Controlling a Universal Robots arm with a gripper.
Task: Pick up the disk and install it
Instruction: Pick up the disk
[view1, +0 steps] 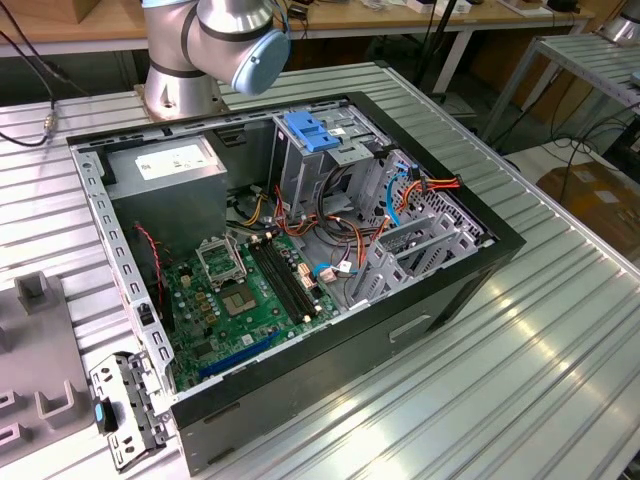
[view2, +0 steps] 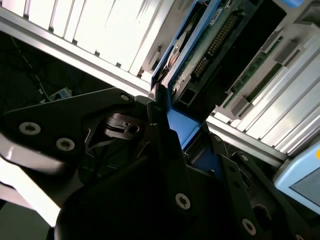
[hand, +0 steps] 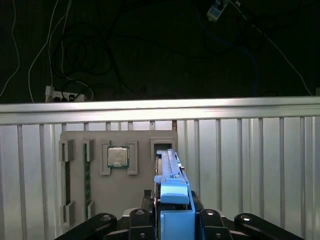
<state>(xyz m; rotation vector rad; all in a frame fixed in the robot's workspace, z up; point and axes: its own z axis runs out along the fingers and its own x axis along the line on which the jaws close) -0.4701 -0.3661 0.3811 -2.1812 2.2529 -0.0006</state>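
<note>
In both wrist views the disk (hand: 170, 172) is seen edge-on, clamped between the dark fingers of my gripper (hand: 174, 212). Its blue side rail faces the first wrist camera. The second wrist view shows the disk's (view2: 220, 35) green circuit-board underside and a blue rail, reaching out from the gripper (view2: 170, 125). The disk is over the grey fixture tray (hand: 120, 197), with its far end at a slot (hand: 162, 147) in that tray. Whether it still touches the slot I cannot tell. The open computer case (view1: 430, 290) lies on the table in the exterior view.
The case holds a metal drive cage with a blue latch (view1: 310, 133), a grey power-supply box (view1: 165, 165) and a green motherboard (view1: 245, 290). The arm's base (view1: 180, 80) stands behind it. A processor chip (hand: 118, 156) and memory sticks (hand: 67, 175) sit in the tray.
</note>
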